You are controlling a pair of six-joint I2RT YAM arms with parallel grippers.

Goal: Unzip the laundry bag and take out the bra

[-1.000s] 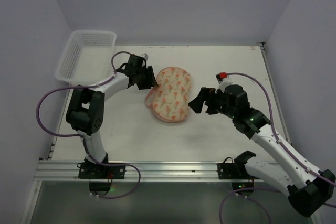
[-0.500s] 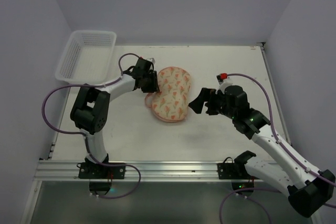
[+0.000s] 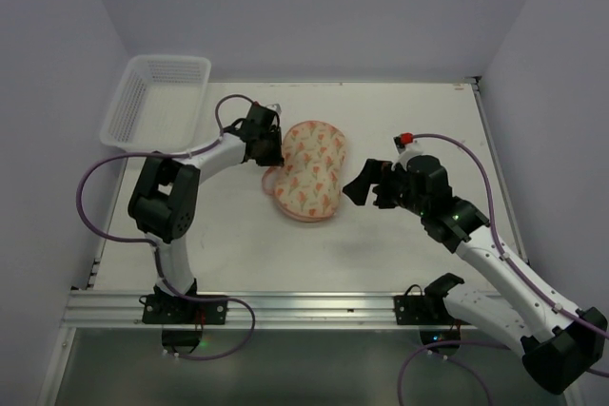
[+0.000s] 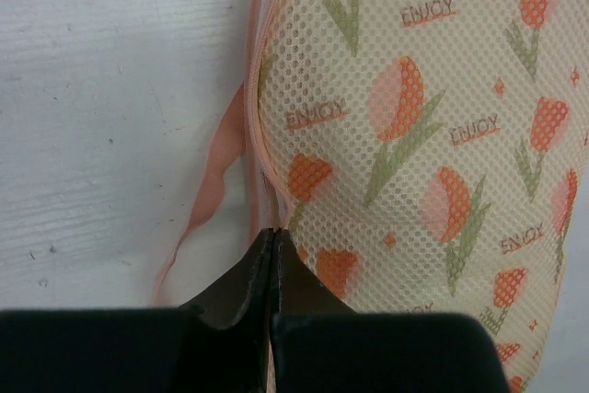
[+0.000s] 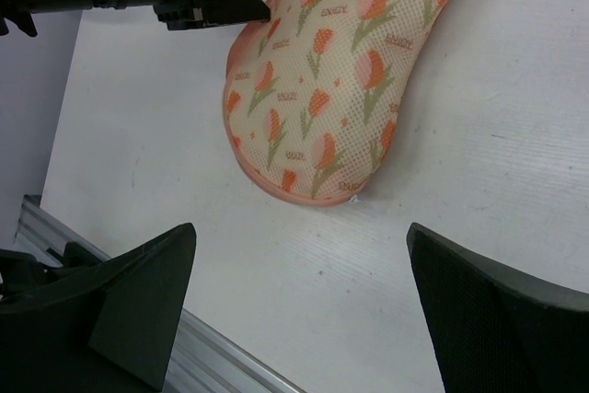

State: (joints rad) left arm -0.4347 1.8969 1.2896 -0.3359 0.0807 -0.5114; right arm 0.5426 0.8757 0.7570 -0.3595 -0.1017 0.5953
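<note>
Left gripper (image 3: 271, 151): jaws fully together, tips set against the left edge of the laundry bag (image 3: 307, 170) about midway along it. In the left wrist view the two dark fingers (image 4: 241, 287) meet in a thin line right at the bag's pink edge trim (image 4: 255, 149). It cannot be told whether trim, a zip pull or nothing at all is pinched between them. Right gripper (image 3: 367, 186): jaws spread wide and empty, near the bag's right side and apart from it. The right wrist view shows the bag lying beyond the two open fingers (image 5: 138, 296). The bag lies flat on the white table (image 3: 238, 244) about mid-table between the two arms, its long axis running from far right to near left. The printed mesh face is up, showing orange tulips and the word "ENJOY". A pink loop (image 4: 213, 177) trails off its left edge onto the table. No opening in the bag shows in any view. A white lattice basket (image 3: 157, 100) sits at the far left corner, well apart from the bag.
</note>
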